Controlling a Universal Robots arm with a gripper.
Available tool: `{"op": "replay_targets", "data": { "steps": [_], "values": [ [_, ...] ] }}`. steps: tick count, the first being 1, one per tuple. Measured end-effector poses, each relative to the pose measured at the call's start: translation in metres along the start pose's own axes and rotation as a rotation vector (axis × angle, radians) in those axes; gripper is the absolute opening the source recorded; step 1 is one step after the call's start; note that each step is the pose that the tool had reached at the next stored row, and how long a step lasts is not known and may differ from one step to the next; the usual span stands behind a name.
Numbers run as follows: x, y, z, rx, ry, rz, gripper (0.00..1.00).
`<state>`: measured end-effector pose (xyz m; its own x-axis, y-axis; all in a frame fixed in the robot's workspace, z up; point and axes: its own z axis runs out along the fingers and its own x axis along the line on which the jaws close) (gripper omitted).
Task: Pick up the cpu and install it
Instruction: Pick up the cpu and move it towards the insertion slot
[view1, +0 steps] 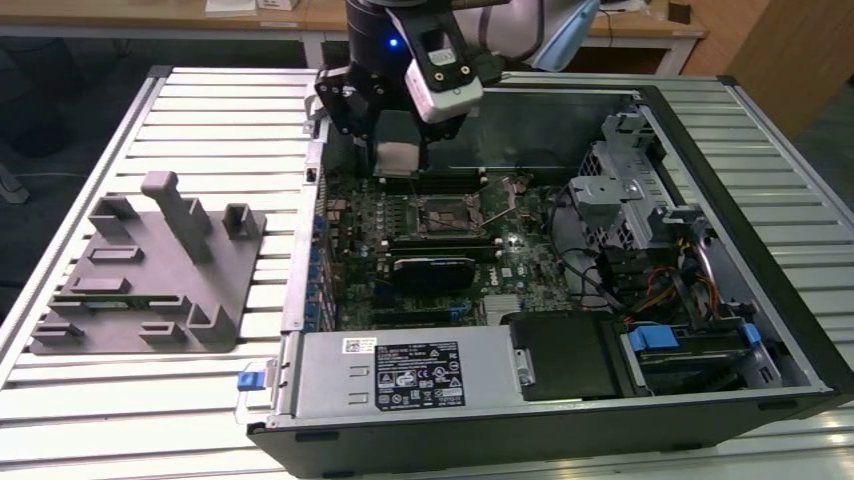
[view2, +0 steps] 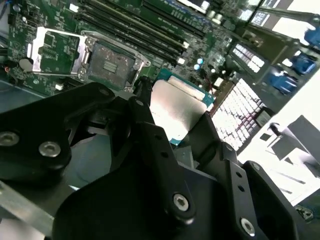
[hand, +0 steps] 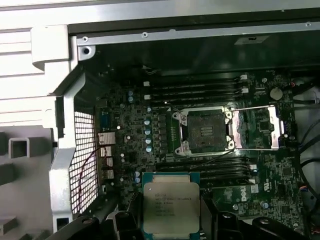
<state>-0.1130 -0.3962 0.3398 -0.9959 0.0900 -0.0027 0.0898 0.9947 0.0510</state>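
The cpu (hand: 171, 205), a flat square chip with a silvery top and a pale green rim, hangs between my gripper's black fingers (view2: 145, 117). My gripper (view1: 400, 155) is shut on the cpu (view1: 398, 158) above the motherboard, inside the open computer case (view1: 747, 250). The bare socket (hand: 205, 130) lies a short way off from the chip, with its metal load plate (hand: 257, 127) swung open beside it. In the second wrist view the cpu (view2: 175, 107) shows past the finger links, with the socket (view2: 112, 62) beyond it.
A grey plastic tray (view1: 147, 280) with upright posts lies on the slatted table at the exterior view's left. Memory slots (hand: 200, 90) flank the socket. A silver-grey power supply (view1: 400, 372), drive cage (view1: 621, 190) and cables (view1: 667, 290) crowd the case.
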Motion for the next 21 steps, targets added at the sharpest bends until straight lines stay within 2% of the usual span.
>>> {"op": "replay_targets", "data": {
  "steps": [8,17,21],
  "values": [
    [-0.0169,0.0074,0.0062,0.0002,0.0023,0.0,0.54],
    [-0.0344,0.0137,0.0092,0.0006,0.0042,-0.001,0.54],
    [-0.0414,0.0155,0.0149,0.0005,0.0051,-0.001,0.54]
  ]
}}
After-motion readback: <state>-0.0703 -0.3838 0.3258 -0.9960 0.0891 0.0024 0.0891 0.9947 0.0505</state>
